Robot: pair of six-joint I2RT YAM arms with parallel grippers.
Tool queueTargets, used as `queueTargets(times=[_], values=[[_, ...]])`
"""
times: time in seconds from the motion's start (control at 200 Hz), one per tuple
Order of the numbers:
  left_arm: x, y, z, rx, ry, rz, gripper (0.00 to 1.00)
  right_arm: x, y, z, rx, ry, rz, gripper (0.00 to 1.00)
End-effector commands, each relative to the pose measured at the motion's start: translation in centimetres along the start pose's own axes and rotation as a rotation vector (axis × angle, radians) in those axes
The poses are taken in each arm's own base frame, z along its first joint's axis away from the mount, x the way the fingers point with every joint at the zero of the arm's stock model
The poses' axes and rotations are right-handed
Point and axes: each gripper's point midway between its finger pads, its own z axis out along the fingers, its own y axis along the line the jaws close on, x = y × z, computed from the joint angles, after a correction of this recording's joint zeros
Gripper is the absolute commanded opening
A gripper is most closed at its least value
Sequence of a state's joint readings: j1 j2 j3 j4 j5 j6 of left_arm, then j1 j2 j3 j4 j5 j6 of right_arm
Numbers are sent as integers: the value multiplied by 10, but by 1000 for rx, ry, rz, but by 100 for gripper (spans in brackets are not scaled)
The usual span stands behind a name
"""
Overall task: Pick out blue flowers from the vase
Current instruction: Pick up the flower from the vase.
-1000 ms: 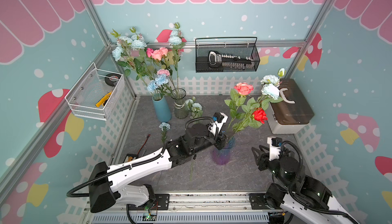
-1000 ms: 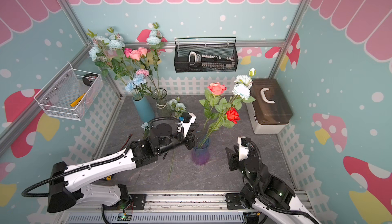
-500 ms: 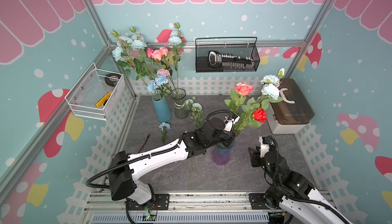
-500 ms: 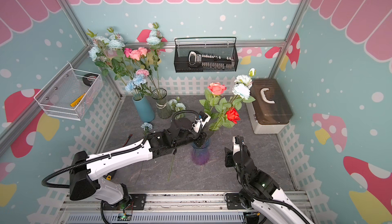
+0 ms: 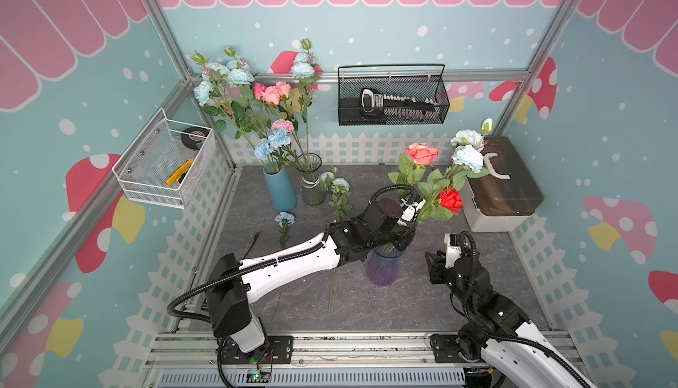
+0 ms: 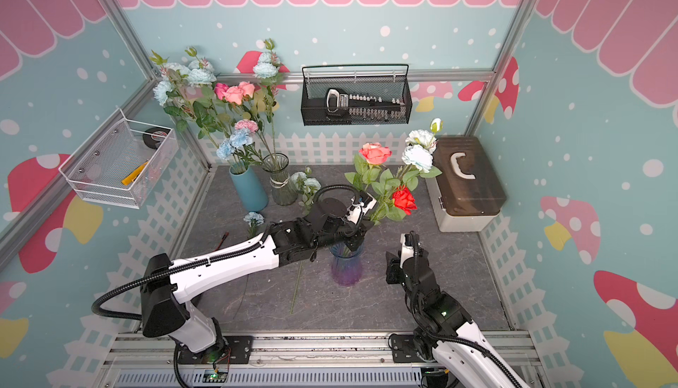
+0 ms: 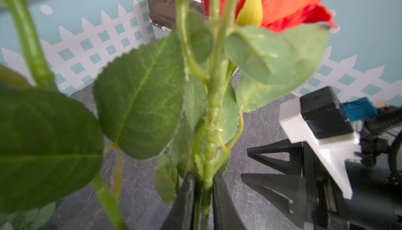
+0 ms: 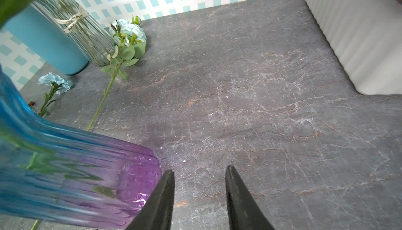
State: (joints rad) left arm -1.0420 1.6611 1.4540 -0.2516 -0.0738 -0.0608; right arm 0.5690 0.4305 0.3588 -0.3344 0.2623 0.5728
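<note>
A blue-to-purple glass vase stands mid-table and holds a coral rose, a red rose and pale-blue flowers. Just above the vase's mouth my left gripper is shut on green flower stems; in the left wrist view its jaws pinch two thin stems, and which bloom they carry I cannot tell. My right gripper stands open and empty over the bare table, beside the vase's base. Two more blue flowers lie on the table: a carnation and a leafy one.
A blue vase and a clear glass vase with more flowers stand at the back left. A brown-lidded white box sits at the right. Wire baskets hang on the walls. A long green stem lies left of the vase.
My left arm has reached right to the vase and its jaws have shut on the stems. My right arm has edged toward the vase's base.
</note>
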Motion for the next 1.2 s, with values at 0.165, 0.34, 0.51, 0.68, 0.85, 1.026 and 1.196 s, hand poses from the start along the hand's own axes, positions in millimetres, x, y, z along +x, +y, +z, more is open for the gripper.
queueTargets(times=[0.165, 0.34, 0.51, 0.68, 0.85, 1.026, 1.196], values=[[-14, -4, -10, -1, -27, 22, 0, 0, 2, 2, -22, -16, 1, 38], [-25, -6, -25, 6, -73, 28, 0, 2, 3, 2, -26, -11, -2, 38], [-36, -7, -44, 14, -136, 21, 0, 1, 3, 3, -29, -11, -2, 38], [-39, -7, -56, 21, -179, 15, 12, 2, 4, 4, -30, -4, -6, 38], [-33, -4, -57, 7, -185, 3, 15, 2, 4, 4, -30, -4, -6, 38], [-29, -1, -59, -4, -200, -8, 16, 3, 4, 4, -30, -3, -8, 38], [-26, 0, -58, -12, -200, -8, 15, 2, 4, 5, -32, -2, -7, 38]])
